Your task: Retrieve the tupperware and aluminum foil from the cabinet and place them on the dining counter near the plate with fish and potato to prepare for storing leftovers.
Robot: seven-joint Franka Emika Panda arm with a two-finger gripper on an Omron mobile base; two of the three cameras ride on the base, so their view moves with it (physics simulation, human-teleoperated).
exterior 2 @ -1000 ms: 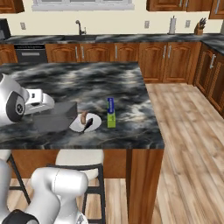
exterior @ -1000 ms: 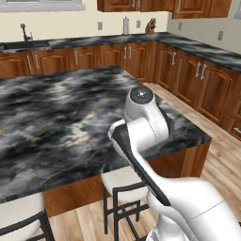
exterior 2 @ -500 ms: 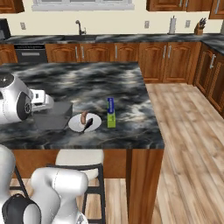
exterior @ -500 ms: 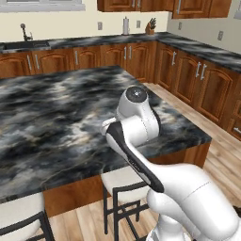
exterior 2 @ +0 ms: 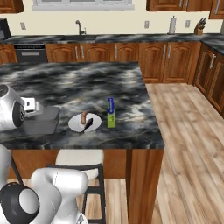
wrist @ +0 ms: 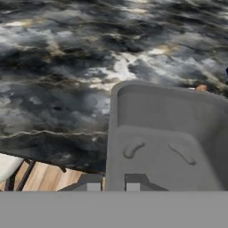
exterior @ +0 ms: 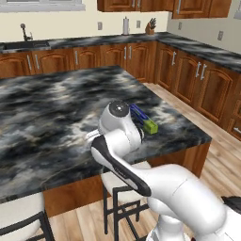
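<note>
Leftmost over the dining counter (exterior 2: 87,83), near its front edge: the tupperware (exterior 2: 41,121), grey and shallow, held by the gripper above the marbled stone. Just above its left rim in the right base view, the gripper (wrist: 112,183), partly hidden behind the arm's white joint; in the hand view the two dark fingertips (wrist: 133,182) close together with only a narrow gap, at the container's near rim. They are pinching that rim, not merely beside it. Just right of the tupperware, not touching: the plate with fish and potato (exterior 2: 85,123). Right again, just beside the plate: the aluminum foil (exterior 2: 111,112), lying flat, green end nearest the counter's front edge.
</note>
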